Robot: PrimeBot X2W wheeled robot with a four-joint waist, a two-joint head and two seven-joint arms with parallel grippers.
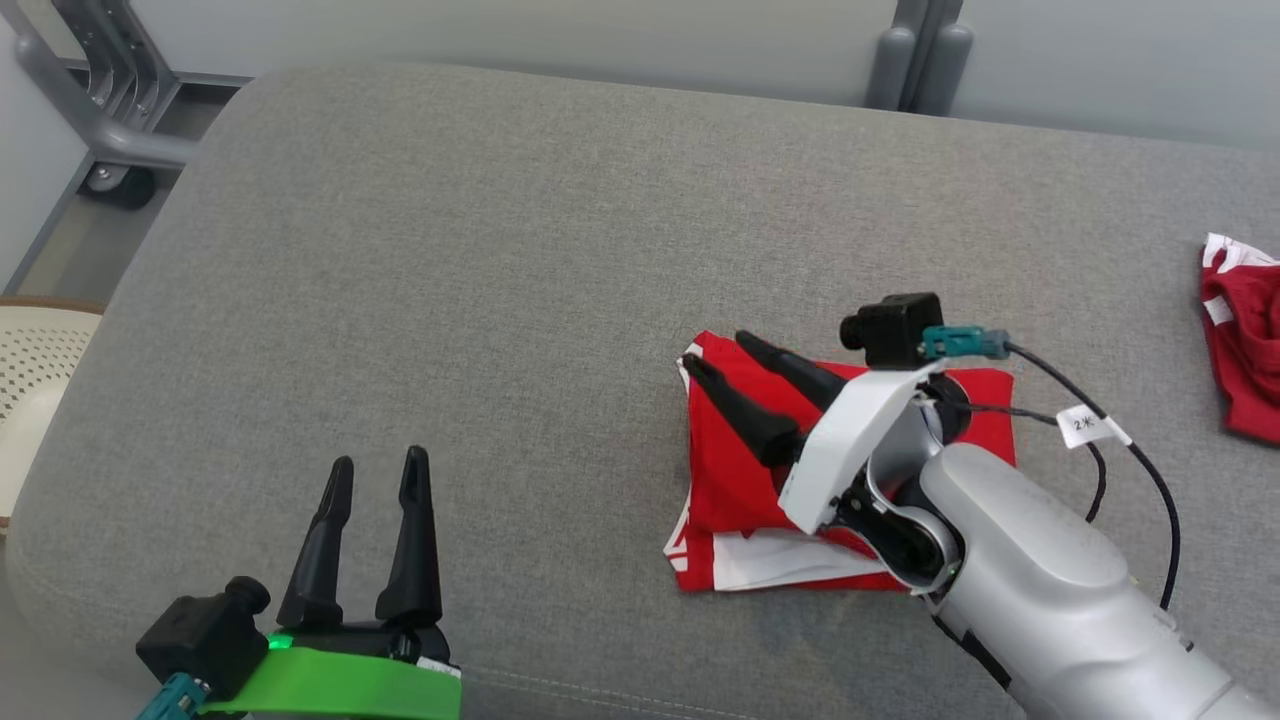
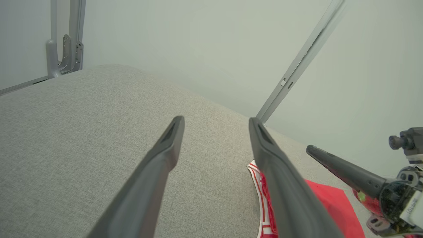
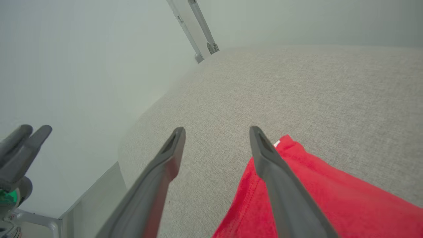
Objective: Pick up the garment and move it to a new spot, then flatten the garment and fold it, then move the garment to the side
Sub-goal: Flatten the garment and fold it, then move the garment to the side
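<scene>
The desk (image 1: 500, 300) has a grey woven fabric top with rounded corners and a stitched seam along its near edge. A crumpled red and white cloth (image 1: 1245, 350) lies at the desk's far right edge, partly cut off by the head view. A grey metal frame (image 1: 90, 110) stands beyond the far left corner, with a black caster wheel (image 1: 120, 185) on the floor below it. A cream perforated container (image 1: 35, 370) sits beside the desk's left edge. Two grey posts (image 1: 920, 60) rise behind the far edge against pale wall panels (image 1: 600, 40).

Red garment (image 1: 740, 480) with white trim, folded flat into a rectangle on grey cushion (image 1: 450, 300)
</scene>
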